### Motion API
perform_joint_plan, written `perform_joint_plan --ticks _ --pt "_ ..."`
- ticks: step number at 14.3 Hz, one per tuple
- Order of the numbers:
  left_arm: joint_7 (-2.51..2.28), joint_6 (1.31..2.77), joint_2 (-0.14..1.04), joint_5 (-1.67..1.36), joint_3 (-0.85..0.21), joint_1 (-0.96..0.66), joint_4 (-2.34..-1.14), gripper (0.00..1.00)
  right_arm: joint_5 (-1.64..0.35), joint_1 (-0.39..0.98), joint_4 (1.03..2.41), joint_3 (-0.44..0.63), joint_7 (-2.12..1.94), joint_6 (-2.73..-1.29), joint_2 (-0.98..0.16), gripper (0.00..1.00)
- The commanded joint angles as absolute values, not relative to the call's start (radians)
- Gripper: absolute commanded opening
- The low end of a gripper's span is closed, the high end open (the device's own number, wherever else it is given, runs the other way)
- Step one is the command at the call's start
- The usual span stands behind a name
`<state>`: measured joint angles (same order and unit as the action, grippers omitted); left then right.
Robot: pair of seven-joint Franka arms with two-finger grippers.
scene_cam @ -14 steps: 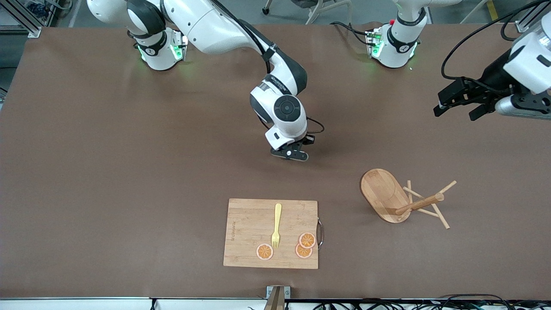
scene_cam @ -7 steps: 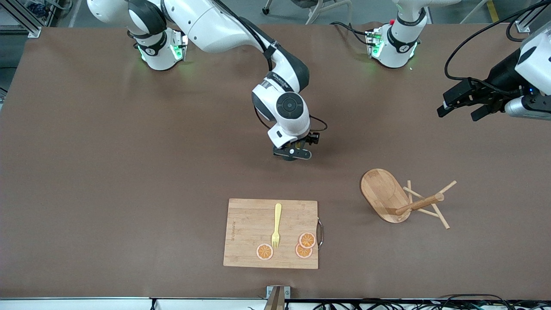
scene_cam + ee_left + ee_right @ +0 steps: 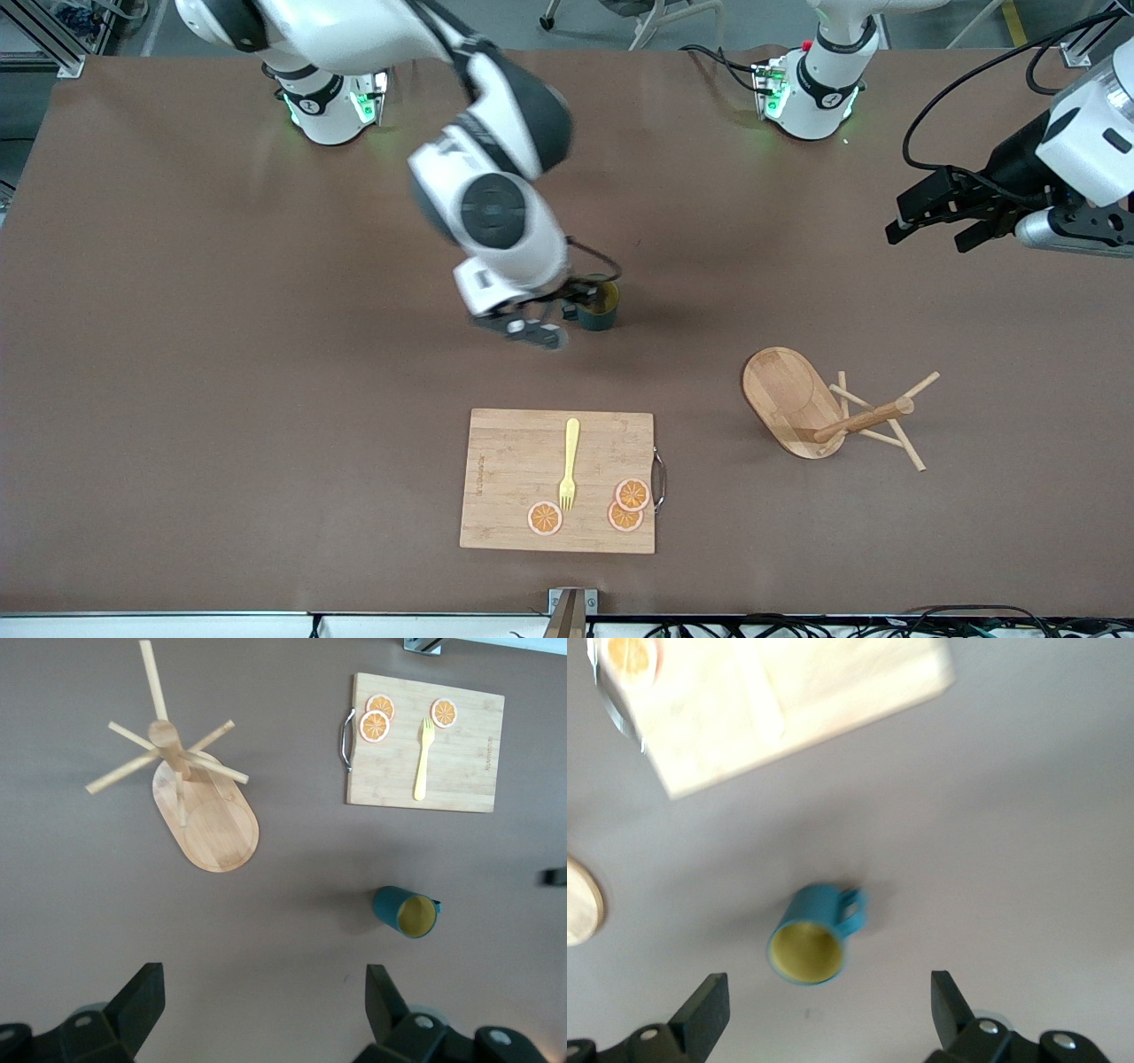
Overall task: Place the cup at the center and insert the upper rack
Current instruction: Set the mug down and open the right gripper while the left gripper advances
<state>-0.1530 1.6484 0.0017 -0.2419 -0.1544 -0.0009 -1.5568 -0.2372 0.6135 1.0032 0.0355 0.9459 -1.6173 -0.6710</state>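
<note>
As cup [image 3: 601, 307] stands upright — right pincer [image 3: 532, 326] open, apart | bare table [image 3: 266, 354] around

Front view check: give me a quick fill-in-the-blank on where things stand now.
1. The cup stands upright on the ____.
2. The right hand is ____, holding nothing.
3. The upper rack lies on its ____.
4. The fork lies on the cutting ____.

Missing words: table; open; side; board.

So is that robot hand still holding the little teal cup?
Apart. The right wrist view shows the right gripper open, table showing between its fingers and the cup.
</note>
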Motion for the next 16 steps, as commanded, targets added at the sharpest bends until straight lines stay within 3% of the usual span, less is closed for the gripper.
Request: perform_joint_plan --ticks 1,3,9,12,16 --pt "-0.215 1.644 -0.006 -0.255 -0.213 -0.003 -1.571 1.00 -0.241 0.467 1.045 0.034 0.815 -1.507 -0.600 1.00" --pt "-0.299 1.646 -0.005 -0.253 -0.277 -0.003 -1.571 1.00 -0.236 0.318 1.046 0.038 0.665 -1.444 -0.577 1.00" --pt "-0.539 1.675 0.002 -0.203 -0.474 -0.008 -1.566 1.00 -0.132 -0.061 1.048 0.029 0.078 -1.433 -0.568 1.00" --pt "-0.727 1.712 0.043 -0.201 -0.567 -0.031 -1.555 1.00 -0.126 -0.093 1.048 0.037 0.057 -1.362 -0.494 1.00" --pt "-0.952 1.769 0.101 -0.155 -0.577 -0.188 -1.555 1.00 -0.094 -0.098 1.046 0.037 0.012 -1.371 -0.443 1.00"
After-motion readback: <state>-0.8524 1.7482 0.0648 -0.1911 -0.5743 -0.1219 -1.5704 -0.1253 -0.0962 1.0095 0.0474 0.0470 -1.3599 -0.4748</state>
